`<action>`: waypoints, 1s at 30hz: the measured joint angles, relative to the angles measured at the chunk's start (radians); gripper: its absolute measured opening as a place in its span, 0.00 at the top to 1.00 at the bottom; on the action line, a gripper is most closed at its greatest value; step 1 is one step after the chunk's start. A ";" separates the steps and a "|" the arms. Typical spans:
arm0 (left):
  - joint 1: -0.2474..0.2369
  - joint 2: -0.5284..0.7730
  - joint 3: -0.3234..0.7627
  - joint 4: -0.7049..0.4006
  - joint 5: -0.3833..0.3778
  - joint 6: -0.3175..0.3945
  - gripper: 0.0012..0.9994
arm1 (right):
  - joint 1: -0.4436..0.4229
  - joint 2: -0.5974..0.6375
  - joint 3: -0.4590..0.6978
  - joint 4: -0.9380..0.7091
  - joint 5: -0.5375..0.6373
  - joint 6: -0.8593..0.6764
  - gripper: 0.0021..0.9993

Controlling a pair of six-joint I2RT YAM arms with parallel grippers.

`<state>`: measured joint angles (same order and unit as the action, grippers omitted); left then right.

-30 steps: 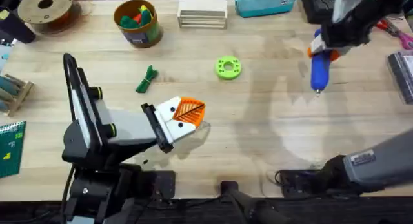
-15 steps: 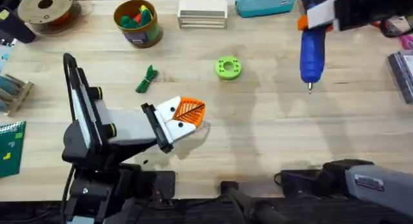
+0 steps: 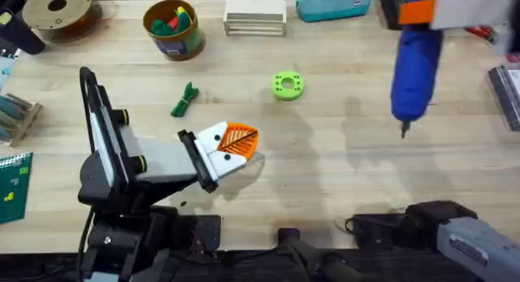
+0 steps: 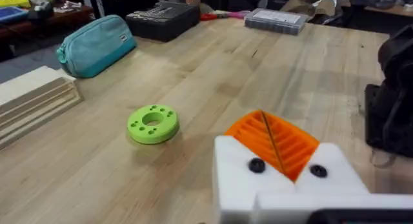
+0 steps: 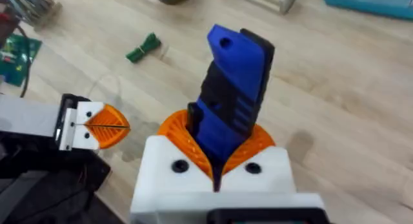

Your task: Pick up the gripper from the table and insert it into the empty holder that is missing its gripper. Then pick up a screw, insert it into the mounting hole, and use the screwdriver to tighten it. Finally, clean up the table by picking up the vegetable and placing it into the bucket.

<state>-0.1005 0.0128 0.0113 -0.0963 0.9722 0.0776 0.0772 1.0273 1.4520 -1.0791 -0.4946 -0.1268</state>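
Your right end effector (image 5: 216,161) grips the screwdriver (image 3: 416,71) at upper right of the overhead frame, long axis near vertical, bit pointing down above the surface (image 3: 341,168). The target, the left end effector (image 3: 236,144), pads closed together, lies well apart toward centre left. Traverse the bit that way.

Left arm is lying folded low over the surface, its tool (image 3: 237,144) pointing toward the middle with orange pads pressed together. Right arm is reaching high, its tool (image 5: 216,153) clamping the blue screwdriver (image 3: 414,67) bit-down above the surface.
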 joint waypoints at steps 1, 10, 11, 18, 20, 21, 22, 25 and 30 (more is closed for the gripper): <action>0.000 0.000 0.000 0.000 0.000 0.000 1.00 | -0.001 -0.042 -0.021 0.015 0.000 0.007 0.99; 0.000 0.000 0.000 0.000 0.000 0.000 1.00 | -0.005 -0.347 -0.459 0.539 -0.144 0.091 0.99; 0.000 0.000 0.000 0.000 0.000 0.000 1.00 | -0.005 -0.346 -0.499 0.597 -0.181 0.094 0.99; 0.000 0.000 0.000 0.000 0.000 0.000 1.00 | -0.005 -0.274 -0.672 0.961 -0.456 0.090 0.99; 0.000 0.000 0.000 0.000 0.000 0.000 1.00 | -0.005 -0.242 -0.680 1.032 -0.534 0.066 0.99; 0.000 0.000 0.000 0.000 0.000 0.000 1.00 | -0.005 -0.223 -0.681 1.071 -0.582 0.048 0.99; 0.000 0.000 0.000 0.000 0.000 0.000 1.00 | -0.005 -0.207 -0.682 1.104 -0.623 0.032 0.99; 0.000 0.000 0.000 0.000 0.000 0.000 1.00 | -0.005 -0.150 -0.682 1.207 -0.758 -0.022 0.99; 0.000 0.000 0.000 0.000 0.000 0.000 1.00 | -0.005 -0.059 -0.682 1.282 -0.930 -0.096 0.99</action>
<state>-0.1005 0.0128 0.0113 -0.0963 0.9722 0.0776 0.0727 0.9681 0.7700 0.2031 -1.4249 -0.2230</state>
